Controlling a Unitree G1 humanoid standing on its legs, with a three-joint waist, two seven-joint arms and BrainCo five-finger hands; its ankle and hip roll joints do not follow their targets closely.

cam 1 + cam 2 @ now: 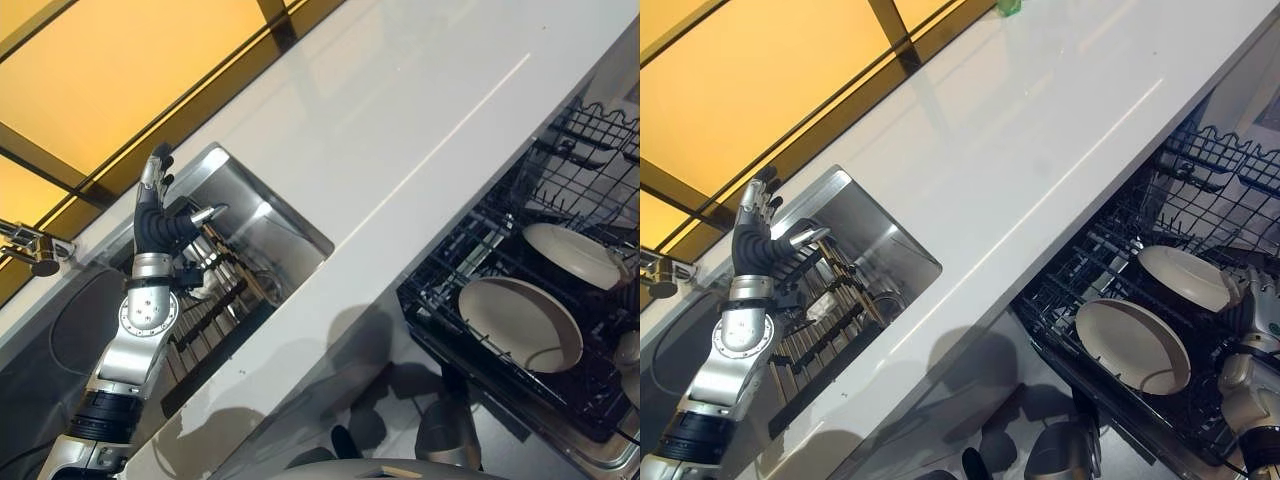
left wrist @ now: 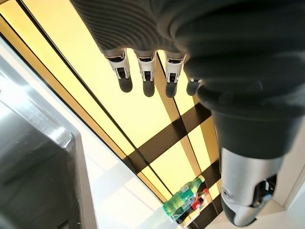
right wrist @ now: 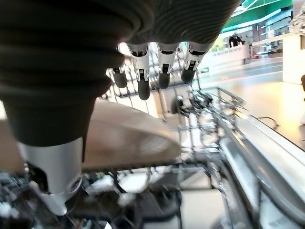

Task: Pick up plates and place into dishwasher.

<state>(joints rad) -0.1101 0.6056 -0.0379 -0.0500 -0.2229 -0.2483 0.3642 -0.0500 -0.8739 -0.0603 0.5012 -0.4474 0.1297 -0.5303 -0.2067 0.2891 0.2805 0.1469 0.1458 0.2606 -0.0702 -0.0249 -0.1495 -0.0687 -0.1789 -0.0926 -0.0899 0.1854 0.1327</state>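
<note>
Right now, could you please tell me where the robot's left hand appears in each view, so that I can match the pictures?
Left eye view: the left hand is raised at the left, above the sink, fingers straight.
Right eye view: the same hand, at the left, above the sink.
Left wrist view: the hand seen close up, before the yellow panels.
Shared landmark: the steel sink.

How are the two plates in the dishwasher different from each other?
The nearer plate looks bigger than the farther plate. The nearer plate shows its whole round face, while the farther plate shows more narrowly, as a flatter oval. The nearer plate sits towards the rack's front; the farther plate sits deeper in the dishwasher rack, by the right hand. Both are plain, cream and round, and both lean in the same black wire rack.
</note>
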